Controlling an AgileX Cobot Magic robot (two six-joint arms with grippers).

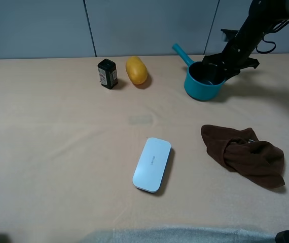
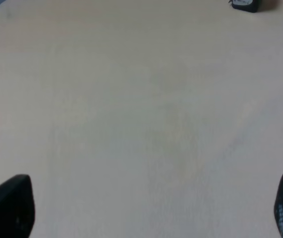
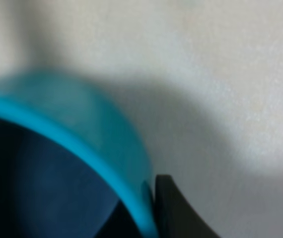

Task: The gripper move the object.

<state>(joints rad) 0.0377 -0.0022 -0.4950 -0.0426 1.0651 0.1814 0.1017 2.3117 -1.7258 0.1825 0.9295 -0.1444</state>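
Observation:
The teal saucepan stands on the table at the back right, its straight handle pointing back left. My right gripper reaches down from the right onto the pan's right rim. In the right wrist view the teal wall curves across the lower left close up. One black finger presses against its outside and a dark shape sits just inside the rim, so the jaws pinch the wall. My left gripper is open and empty over bare table, its fingertips at the frame's edges.
A small black box and a yellow oval object stand at the back centre. A flat white rounded case lies in the middle front. A crumpled brown cloth lies at the right. The black box also shows in the left wrist view.

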